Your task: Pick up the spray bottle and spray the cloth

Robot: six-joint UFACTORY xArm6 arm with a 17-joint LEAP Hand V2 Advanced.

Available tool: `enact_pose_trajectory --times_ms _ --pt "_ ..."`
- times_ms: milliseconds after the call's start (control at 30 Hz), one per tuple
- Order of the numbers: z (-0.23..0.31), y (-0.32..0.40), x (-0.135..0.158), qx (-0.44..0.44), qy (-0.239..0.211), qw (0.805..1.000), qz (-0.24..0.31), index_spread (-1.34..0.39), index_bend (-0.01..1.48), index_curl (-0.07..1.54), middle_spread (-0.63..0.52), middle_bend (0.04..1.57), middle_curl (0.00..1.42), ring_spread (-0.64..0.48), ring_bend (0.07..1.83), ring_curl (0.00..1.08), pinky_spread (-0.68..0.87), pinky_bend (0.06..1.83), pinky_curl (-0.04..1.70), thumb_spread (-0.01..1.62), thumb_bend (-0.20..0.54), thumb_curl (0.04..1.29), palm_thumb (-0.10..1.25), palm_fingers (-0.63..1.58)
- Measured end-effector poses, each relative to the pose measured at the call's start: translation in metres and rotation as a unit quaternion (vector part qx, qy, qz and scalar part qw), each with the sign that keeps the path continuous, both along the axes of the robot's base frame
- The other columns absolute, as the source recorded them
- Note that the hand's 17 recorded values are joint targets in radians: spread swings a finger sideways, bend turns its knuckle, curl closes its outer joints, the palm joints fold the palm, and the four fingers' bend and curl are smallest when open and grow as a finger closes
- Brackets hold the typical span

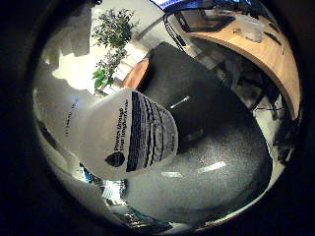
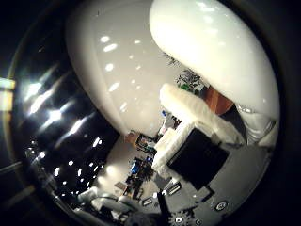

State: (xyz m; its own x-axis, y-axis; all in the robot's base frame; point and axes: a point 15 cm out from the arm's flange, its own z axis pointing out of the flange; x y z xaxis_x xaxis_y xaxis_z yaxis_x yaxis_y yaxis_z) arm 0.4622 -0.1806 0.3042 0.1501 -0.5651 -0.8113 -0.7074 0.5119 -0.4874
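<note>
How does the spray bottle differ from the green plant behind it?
The spray bottle is white and smooth, with a dark printed label; the plant is green and leafy. The spray bottle fills much of the view, so it is close to the palm; the plant shows small, far behind. They share nothing plain.

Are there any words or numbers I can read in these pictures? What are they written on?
White plastic spray bottle, paper label: "Powers through your toughest…", and rows of black print too small to read for sure.
Same label, dark drop-shaped sign: a picture, no letters.
Bottle's side away from the label: faint bluish marks, too small to read.
Thumb side view: no words or numbers show.
</note>
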Motion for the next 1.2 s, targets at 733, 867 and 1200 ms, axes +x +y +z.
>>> enact_pose_trajectory --times_ms 733,867,1200 --pt "-0.021 0.011 -0.018 0.008 0.022 0.999 0.044 -0.27 0.17 0.39 0.08 0.26 0.33 0.13 0.47 0.24 0.37 0.5 0.34 1.11 -0.022 0.3 0.55 0.13" --pt "-0.013 0.022 -0.024 0.028 0.013 0.997 0.067 -0.27 0.17 0.36 0.09 0.23 0.33 0.14 0.43 0.23 0.36 0.48 0.33 1.11 -0.022 0.3 0.55 0.14" --pt "-0.014 0.015 -0.035 0.041 0.015 0.997 0.069 -0.25 0.17 0.32 0.11 0.19 0.34 0.16 0.38 0.23 0.37 0.45 0.3 1.11 -0.021 0.3 0.54 0.15"
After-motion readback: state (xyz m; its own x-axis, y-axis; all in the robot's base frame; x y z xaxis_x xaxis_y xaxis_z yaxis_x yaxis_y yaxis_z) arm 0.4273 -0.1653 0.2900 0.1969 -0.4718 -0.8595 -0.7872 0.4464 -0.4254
